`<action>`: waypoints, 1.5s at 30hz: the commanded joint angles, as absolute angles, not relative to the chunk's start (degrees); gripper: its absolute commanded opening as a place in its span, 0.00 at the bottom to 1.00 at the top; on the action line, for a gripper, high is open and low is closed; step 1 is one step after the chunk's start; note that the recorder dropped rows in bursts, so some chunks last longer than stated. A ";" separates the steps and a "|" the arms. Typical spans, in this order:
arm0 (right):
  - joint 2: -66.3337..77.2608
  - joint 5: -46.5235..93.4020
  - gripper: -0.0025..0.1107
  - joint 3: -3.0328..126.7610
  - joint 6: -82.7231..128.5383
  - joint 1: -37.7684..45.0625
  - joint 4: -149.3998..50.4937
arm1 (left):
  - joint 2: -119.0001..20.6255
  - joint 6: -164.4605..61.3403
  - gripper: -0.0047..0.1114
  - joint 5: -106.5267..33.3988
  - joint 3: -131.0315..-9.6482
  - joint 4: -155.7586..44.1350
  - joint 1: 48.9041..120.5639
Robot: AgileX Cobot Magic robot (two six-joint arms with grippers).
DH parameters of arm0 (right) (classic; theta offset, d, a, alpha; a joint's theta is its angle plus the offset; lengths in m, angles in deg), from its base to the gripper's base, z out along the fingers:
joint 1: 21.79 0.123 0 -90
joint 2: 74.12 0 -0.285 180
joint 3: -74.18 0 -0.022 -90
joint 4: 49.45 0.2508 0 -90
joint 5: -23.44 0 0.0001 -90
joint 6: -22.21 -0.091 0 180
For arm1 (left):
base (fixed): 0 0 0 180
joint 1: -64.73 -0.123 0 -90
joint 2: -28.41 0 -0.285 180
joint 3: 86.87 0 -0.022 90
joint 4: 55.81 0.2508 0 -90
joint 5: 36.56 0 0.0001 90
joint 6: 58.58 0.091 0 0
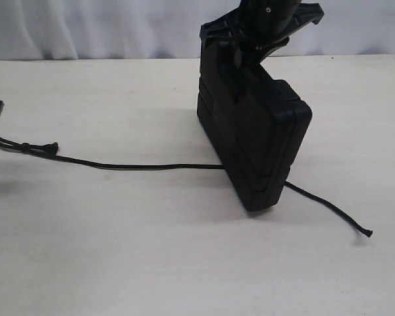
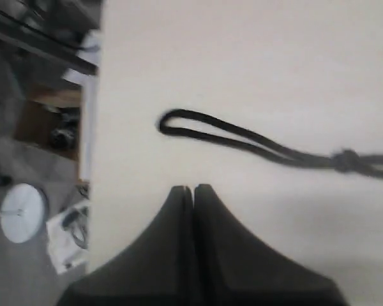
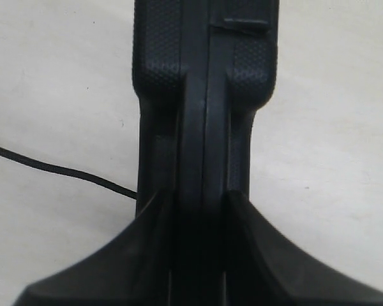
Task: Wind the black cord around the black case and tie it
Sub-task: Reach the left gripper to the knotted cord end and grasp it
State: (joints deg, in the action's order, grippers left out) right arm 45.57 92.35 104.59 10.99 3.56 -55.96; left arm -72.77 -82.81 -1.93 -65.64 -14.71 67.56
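**Standing the case on edge, cord at its foot**

Your right gripper (image 3: 201, 207) grips the case (image 1: 257, 138) by its upper rim, jaws closed on a narrow part of it. The case stands on a narrow edge near the middle of the bench (image 1: 151, 263).

The cord (image 1: 151, 166) lies flat on the bench. It runs in from the left, meets the foot of the case and comes out on the other side. Its end (image 1: 368, 232) rests to the right, apart from the case. You cannot tell whether the cord passes beneath the case or behind it.

Far to the left, a knot (image 1: 26, 146) sits in the cord with a short tail (image 1: 51, 149) beside it.

Your left gripper (image 2: 193, 191) hovers over the bench near its left edge, jaws clenched together on nothing. A loop (image 2: 179, 122) of the cord lies near the tips, not touching them.
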 commanded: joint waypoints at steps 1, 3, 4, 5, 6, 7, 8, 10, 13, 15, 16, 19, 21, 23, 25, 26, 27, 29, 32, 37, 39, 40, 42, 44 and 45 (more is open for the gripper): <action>46.78 93.40 0.06 103.82 12.54 3.07 -57.88 | -79.78 -30.63 0.04 3.67 -73.19 -54.74 65.80; 46.78 93.40 0.06 103.82 12.54 3.07 -57.88 | -81.23 -15.52 0.04 4.12 -73.76 -60.73 66.24; 46.78 93.40 0.06 103.82 12.54 3.07 -57.88 | -81.75 -9.56 0.04 3.75 -73.76 -61.41 66.58; 46.78 93.40 0.06 103.82 12.54 3.07 -57.88 | -82.01 -5.40 0.04 3.11 -73.76 -60.56 67.14; 46.78 93.40 0.06 103.82 12.54 3.07 -57.88 | -82.56 -2.40 0.05 2.39 -73.65 -59.24 67.44; 46.78 93.40 0.06 103.82 12.66 3.07 -57.88 | -83.07 0.70 0.07 1.78 -73.65 -57.58 67.43; 46.78 93.40 0.06 103.82 12.80 3.07 -57.88 | -83.66 3.29 0.10 1.42 -73.65 -56.31 67.43; 46.78 93.40 0.06 103.82 13.15 3.07 -57.88 | -85.66 6.30 0.27 0.36 -73.65 -49.85 67.43; 46.78 93.40 0.06 103.82 13.17 3.07 -57.88 | -88.26 5.96 0.49 -2.18 -73.65 -47.45 67.43; 46.78 93.40 0.06 103.82 13.17 3.07 -57.88 | -90.42 4.57 0.55 -4.30 -73.65 -47.66 67.43; 46.78 93.40 0.06 103.82 13.27 3.07 -57.88 | -91.99 4.57 0.54 -4.05 -73.65 -46.68 67.43; 46.78 93.40 0.06 103.82 13.96 3.07 -57.88 | -94.33 4.57 0.54 -4.87 -73.65 -42.82 67.43; 46.78 93.40 0.06 103.82 14.51 3.07 -57.88 | -94.88 4.57 0.54 -7.30 -73.65 -42.83 67.43; 46.78 93.40 0.06 103.82 14.99 3.07 -57.88 | -94.88 4.57 0.54 -10.49 -73.65 -42.53 67.43; 46.78 93.40 0.06 103.82 15.13 3.07 -57.88 | -94.88 4.57 0.54 -12.90 -73.65 -41.17 67.43; 46.78 93.40 0.06 103.82 15.13 3.07 -57.88 | -94.88 4.57 0.54 -13.51 -73.65 -40.27 67.43; 46.78 93.40 0.06 103.82 15.40 3.07 -57.88 | -94.88 4.57 0.54 -13.75 -73.65 -39.07 67.43; 46.78 93.40 0.06 103.82 15.54 3.07 -57.88 | -94.88 4.57 0.54 -13.75 -73.65 -37.06 67.43; 46.78 93.40 0.06 103.82 15.54 3.07 -57.88 | -94.88 4.57 0.54 -13.15 -73.65 -34.26 67.43; 46.78 93.40 0.06 103.82 15.97 3.07 -57.88 | -96.68 4.57 0.53 -13.66 -73.65 -36.21 67.43; 46.78 93.40 0.06 103.82 16.11 3.07 -57.88 | -97.30 4.57 0.45 -12.84 -73.65 -36.21 67.43; 46.78 93.40 0.06 103.82 16.11 3.07 -57.88 | -97.54 4.57 0.40 -11.99 -73.65 -36.21 67.43; 46.78 93.40 0.06 103.82 16.23 3.07 -57.88 | -97.56 4.41 0.27 -10.30 -73.65 -37.23 67.43; 46.78 93.40 0.06 103.82 16.23 3.07 -57.88 | -97.56 4.41 0.17 -9.69 -73.65 -39.69 67.43; 46.78 93.40 0.06 103.82 16.37 3.07 -57.88 | -97.56 4.41 0.11 -9.69 -73.65 -40.51 67.43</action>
